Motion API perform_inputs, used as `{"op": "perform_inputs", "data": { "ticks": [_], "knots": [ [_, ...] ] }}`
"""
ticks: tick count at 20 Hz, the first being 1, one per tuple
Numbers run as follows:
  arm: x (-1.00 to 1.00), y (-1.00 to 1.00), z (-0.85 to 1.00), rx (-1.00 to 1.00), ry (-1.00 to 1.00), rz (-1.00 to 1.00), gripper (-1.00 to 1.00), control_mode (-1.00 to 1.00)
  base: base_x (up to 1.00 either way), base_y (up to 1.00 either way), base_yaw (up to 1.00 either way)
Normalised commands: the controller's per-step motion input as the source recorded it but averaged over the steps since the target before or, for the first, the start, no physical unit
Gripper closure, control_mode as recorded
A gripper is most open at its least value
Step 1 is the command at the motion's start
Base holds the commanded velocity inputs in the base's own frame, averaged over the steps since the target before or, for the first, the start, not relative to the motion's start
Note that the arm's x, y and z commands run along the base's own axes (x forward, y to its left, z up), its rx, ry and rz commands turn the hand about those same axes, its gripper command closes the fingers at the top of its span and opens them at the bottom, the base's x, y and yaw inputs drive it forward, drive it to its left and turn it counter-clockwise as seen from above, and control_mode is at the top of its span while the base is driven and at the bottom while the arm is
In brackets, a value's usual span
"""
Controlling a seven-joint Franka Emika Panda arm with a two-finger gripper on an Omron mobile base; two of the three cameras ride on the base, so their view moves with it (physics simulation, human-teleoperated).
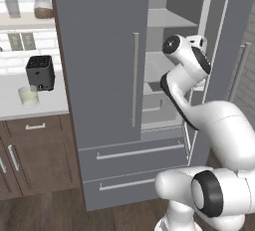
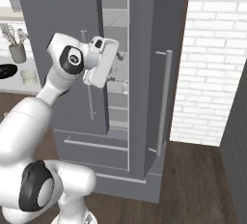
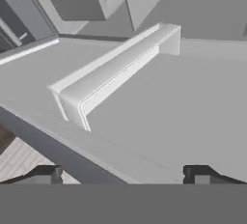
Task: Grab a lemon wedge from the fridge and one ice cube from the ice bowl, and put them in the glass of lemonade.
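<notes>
Left base view: the fridge (image 1: 102, 75) stands with its left door shut and its right door (image 1: 226, 51) swung wide, showing pale shelves inside; the white arm (image 1: 199, 120) rises from the lower right and reaches into the opening at mid-height, its hand tucked against the inner edge of the open door. To the left, on the pale counter (image 1: 15, 106), the glass of lemonade (image 1: 28, 96) sits just in front of the black toaster (image 1: 40, 71), with a jar (image 1: 43, 6) on the shelf above and two drawers with bar handles at the fridge's foot. Right base view: the same fridge (image 2: 58, 20) is seen from the other side, the open door (image 2: 149, 73) edge-on with its long silver handle (image 2: 163, 102); the arm's wrist and hand sit in the gap between the doors, and the gripper (image 2: 123, 71) points at the inside of the open door. Far left, the black ice bowl (image 2: 6, 71) lies on the counter below a grey utensil cup (image 2: 17, 52). Hand view: the gripper (image 3: 123, 175) hangs with its two dark tips set wide apart, gripping nothing, facing the grey inner side of the open fridge door with a pale door bin on it. The lemon wedge cannot be made out in any view.
</notes>
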Motion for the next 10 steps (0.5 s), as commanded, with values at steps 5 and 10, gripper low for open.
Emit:
{"op": "perform_inputs", "data": {
  "ticks": [5,10],
  "knots": [
    [-0.42,-0.93,-0.13,0.00,0.00,-0.09,-1.00,-1.00,0.00,0.00,0.00],
    [-0.44,-0.98,-0.02,0.00,0.00,-0.13,-1.00,-1.00,0.00,0.00,0.00]
  ]
}}
